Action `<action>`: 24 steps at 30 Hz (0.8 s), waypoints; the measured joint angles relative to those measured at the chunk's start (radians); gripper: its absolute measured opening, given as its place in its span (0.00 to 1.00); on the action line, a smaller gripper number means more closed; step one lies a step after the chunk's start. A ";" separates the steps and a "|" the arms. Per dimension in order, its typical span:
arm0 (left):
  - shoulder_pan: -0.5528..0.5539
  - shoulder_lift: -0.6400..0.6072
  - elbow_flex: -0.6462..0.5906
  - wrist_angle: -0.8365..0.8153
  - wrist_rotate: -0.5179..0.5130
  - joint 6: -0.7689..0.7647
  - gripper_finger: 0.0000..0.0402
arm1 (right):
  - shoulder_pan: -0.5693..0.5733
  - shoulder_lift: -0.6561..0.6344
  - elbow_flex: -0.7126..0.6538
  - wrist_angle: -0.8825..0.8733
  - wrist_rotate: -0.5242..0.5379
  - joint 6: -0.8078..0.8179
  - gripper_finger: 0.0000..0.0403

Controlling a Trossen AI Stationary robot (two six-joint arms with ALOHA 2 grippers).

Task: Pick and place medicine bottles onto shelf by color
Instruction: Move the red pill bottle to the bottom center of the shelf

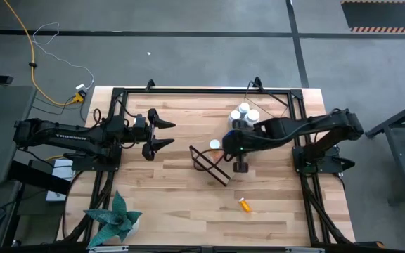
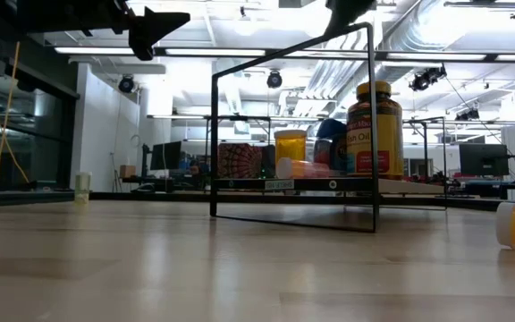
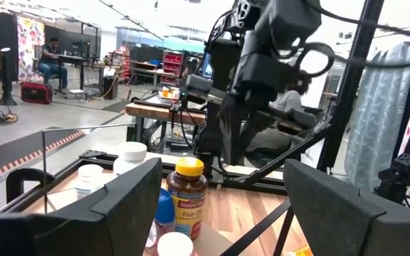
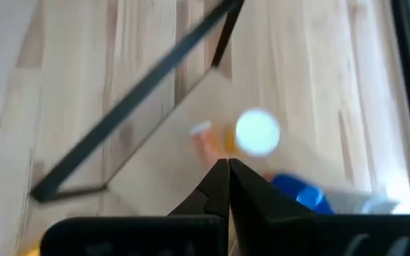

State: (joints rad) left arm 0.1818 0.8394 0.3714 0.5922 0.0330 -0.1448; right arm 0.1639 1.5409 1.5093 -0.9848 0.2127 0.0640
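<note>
Right gripper [image 1: 240, 166] is pinched fully closed and empty, over the shelf [image 1: 213, 166] at mid-table. Left gripper [image 1: 162, 135] is spread wide, holding nothing, parked left of the shelf. On the shelf: one amber bottle with yellow cap [image 2: 375, 128], one blue bottle [image 4: 301, 194], two orange bottles with white caps [image 4: 257, 131]. Three white bottles [image 1: 245, 112] are clustered near the far edge. One orange bottle [image 1: 245, 204] lies alone on the table near the front.

It looked like a robotics lab or workshop: a concrete floor [image 1: 188, 21] under exposed ceiling ducts [image 2: 436, 27], monitors [image 2: 483, 159] on far desks, a red parts rack [image 3: 174, 62], and a person [image 3: 48, 57] seated at a workstation.
</note>
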 joint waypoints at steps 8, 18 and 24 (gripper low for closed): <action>0.000 0.000 0.000 0.000 -0.001 0.000 0.70 | -0.081 0.041 0.000 0.064 -0.089 -0.017 0.05; 0.000 0.000 0.000 0.000 -0.003 0.000 0.70 | -0.138 0.156 0.000 0.016 -0.135 -0.227 0.37; 0.000 0.000 0.000 0.000 -0.003 0.007 0.70 | -0.132 0.201 0.000 -0.029 -0.134 -0.362 0.45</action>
State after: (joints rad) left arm 0.1818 0.8394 0.3714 0.5922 0.0296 -0.1379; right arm 0.0321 1.7419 1.5097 -1.0138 0.0782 -0.2981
